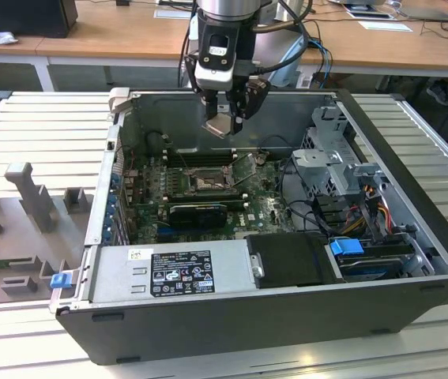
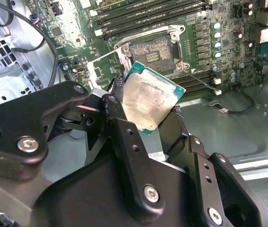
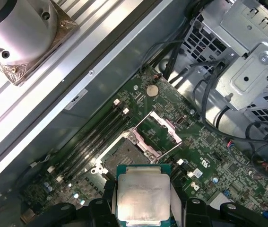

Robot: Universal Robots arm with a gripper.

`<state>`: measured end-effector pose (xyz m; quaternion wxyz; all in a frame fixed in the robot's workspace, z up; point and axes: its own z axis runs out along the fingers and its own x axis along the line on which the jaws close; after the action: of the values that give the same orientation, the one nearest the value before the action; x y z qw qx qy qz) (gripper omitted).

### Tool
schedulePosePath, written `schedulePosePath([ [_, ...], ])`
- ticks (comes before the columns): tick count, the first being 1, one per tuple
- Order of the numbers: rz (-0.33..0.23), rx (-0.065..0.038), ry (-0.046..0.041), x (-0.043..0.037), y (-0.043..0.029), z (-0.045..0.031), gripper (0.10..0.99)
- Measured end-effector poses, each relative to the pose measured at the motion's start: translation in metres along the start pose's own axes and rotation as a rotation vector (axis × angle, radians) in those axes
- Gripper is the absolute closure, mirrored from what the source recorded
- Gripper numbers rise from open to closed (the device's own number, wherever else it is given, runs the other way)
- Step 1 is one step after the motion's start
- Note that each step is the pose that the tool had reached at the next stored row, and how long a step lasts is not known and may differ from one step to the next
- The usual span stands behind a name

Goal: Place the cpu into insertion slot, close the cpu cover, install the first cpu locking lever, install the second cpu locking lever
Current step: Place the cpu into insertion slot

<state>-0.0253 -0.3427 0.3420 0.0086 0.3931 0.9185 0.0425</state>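
Upper centre of the exterior view: black gripper (image 1: pixel 227 117) clamps the pale, square metal-faced cpu (image 1: pixel 219 123) above the dark-framed square insertion slot (image 1: pixel 208 183).

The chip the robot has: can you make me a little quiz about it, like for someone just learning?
1. True or false: the chip is already lying in the socket.
2. Pick one. What is holding the chip? A) a person's hand B) the gripper C) a strip of tape
3. Fill the gap: the metal cover of the socket is flipped ____.

Key
1. False. The chip hangs above the board, and the socket is bare.
2. B. The gripper's fingers pinch the chip by its edges.
3. Open.
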Motion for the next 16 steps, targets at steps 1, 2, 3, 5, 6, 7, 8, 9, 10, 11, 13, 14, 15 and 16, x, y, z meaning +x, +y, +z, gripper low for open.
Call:
schedulePosePath([
  [1,0.005,0.000,-0.0004,0.0000,0.0000,0.0000,0.545],
  [2,0.011,0.000,-0.0010,0.0000,0.0000,0.0000,0.545],
  [3,0.016,0.000,-0.0014,0.0000,0.0000,0.0000,0.545],
  [5,0.025,0.000,-0.0022,0.0000,0.0000,0.0000,0.545],
  [6,0.031,0.000,-0.0027,0.0000,0.0000,0.0000,0.545],
  [7,0.038,-0.001,-0.0033,0.0000,0.0000,0.0000,0.545],
  [8,0.045,-0.001,-0.0039,0.0000,0.0000,0.0000,0.545],
  [9,0.052,-0.001,-0.0045,0.0000,0.0000,0.0001,0.545],
  [10,0.059,-0.001,-0.0051,0.0000,0.0000,0.0001,0.545],
  [11,0.064,-0.001,-0.0055,0.0000,0.0000,0.0001,0.545],
  [13,0.077,-0.001,-0.0066,0.0000,0.0000,0.0003,0.545],
  [14,0.087,-0.001,-0.0075,0.0000,0.0000,0.0004,0.545],
  [15,0.094,-0.002,-0.0080,0.0000,0.0000,0.0004,0.545],
  [16,0.102,-0.002,-0.0087,0.0000,0.0000,0.0005,0.545],
])
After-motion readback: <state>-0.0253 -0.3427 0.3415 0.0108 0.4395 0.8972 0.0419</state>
